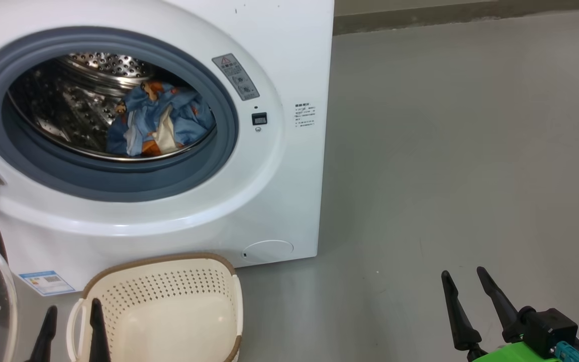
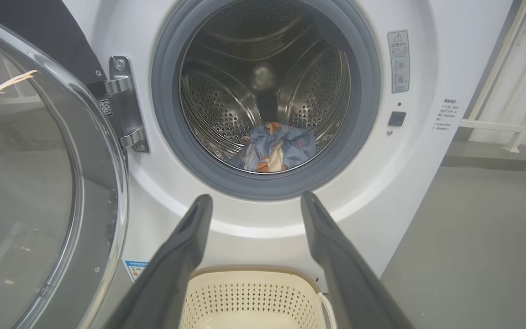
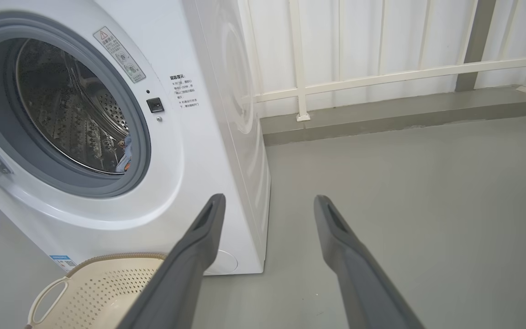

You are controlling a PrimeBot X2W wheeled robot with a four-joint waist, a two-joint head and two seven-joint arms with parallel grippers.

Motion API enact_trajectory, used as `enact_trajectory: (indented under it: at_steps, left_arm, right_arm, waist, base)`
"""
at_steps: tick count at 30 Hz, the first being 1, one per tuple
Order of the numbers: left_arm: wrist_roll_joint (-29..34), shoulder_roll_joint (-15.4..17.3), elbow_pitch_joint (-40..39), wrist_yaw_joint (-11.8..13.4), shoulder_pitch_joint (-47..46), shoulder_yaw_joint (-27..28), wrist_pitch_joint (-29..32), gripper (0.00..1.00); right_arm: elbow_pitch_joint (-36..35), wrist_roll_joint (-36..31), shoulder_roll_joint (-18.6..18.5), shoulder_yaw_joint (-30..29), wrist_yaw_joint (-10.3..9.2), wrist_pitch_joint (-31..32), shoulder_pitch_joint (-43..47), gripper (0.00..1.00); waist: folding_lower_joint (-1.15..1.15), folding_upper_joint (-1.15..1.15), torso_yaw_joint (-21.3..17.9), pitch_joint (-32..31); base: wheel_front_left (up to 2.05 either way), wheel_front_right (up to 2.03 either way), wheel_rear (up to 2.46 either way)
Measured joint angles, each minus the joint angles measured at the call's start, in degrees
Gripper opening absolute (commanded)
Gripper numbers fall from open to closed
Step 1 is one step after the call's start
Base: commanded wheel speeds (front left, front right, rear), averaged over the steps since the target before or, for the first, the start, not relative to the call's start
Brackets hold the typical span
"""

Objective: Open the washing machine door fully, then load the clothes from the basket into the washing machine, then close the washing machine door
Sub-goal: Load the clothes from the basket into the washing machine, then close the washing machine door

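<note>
The left pincer has its two fingers wide apart and holds nothing. The right pincer is wide apart too, with nothing in it, over the bare floor. The clothes lie in the steel drum of the washing machine, straight ahead of the left pincer and a bit higher up. The basket sits just under the left pincer. I can see nothing in it, so the loading looks done. The washing machine door stands open, close by on the left side of the left pincer, and hangs from a metal hinge. I think shutting it is the next job. The door is hard and looks heavy. Its clear glass bowl is smooth and slippery, so it is no good for grabbing. The door should swing easily. It would be best to push on its outer edge, far from the hinge, slowly, until it shuts tight.
</note>
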Motion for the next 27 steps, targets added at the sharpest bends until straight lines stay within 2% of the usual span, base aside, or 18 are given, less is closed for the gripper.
enact_trajectory:
  at_steps: [27]
  left_arm:
    - [1.71,-0.02,1.92,0.48,1.75,-0.88,0.03,1.00]
  right_arm:
    - [-0.82,-0.13,0.04,-0.40,0.00,0.00,0.68,1.00]
  waist:
    - [0.00,0.00,0.40,-1.26]
  base:
    - [0.00,0.00,0.00]
